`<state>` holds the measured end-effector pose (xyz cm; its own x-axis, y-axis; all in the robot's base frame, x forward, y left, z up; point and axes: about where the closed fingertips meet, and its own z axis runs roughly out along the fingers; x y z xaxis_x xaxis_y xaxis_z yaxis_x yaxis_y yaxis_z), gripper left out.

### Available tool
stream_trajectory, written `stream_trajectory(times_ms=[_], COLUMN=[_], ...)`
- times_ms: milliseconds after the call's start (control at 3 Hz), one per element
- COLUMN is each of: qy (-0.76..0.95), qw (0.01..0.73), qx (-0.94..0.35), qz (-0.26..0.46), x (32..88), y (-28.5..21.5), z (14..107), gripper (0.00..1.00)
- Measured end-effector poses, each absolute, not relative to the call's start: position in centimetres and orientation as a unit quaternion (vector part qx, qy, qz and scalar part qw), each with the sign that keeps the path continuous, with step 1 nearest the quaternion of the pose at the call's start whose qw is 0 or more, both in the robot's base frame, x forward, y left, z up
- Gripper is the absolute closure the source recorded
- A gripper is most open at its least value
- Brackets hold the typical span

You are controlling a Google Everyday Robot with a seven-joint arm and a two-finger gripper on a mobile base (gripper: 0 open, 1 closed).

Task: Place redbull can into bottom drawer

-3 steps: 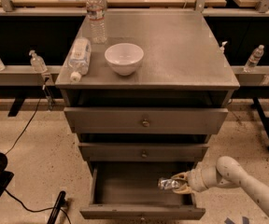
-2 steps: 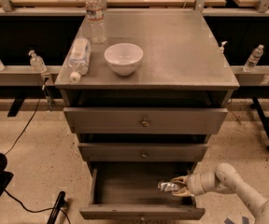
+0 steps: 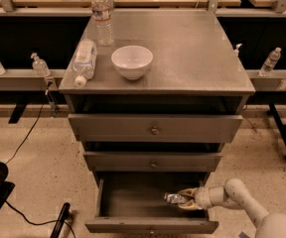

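The bottom drawer (image 3: 133, 225) of the grey cabinet is pulled open; its dark inside shows. The redbull can (image 3: 174, 198), small and silvery, lies sideways inside the drawer near its right side. My gripper (image 3: 182, 199) reaches in from the right over the drawer's right wall and is opening around the can, its pale fingers above and below it. The white arm (image 3: 237, 197) comes from the lower right corner.
The two upper drawers (image 3: 154, 129) are closed. On the cabinet top (image 3: 192, 48) stand a white bowl (image 3: 131, 61), an upright water bottle (image 3: 102, 15) and a lying water bottle (image 3: 83, 59). Small bottles (image 3: 271, 61) sit on side shelves. A black cable (image 3: 24, 138) runs on the floor at left.
My gripper with the can has moved a little lower and further left inside the bottom drawer. Nothing else has moved.
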<state>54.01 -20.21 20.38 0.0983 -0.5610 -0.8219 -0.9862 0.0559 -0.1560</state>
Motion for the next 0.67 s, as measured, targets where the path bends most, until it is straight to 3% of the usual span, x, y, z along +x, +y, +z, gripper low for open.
stream_trajectory(times_ms=[333, 667], qy=[0.613, 0.612], qw=[0.389, 0.389], qx=[-0.63, -0.63], qz=[0.274, 0.278], x=[53.97, 53.79], y=[-20.03, -19.57], z=[20.2, 19.99], gripper=[0.28, 0.0])
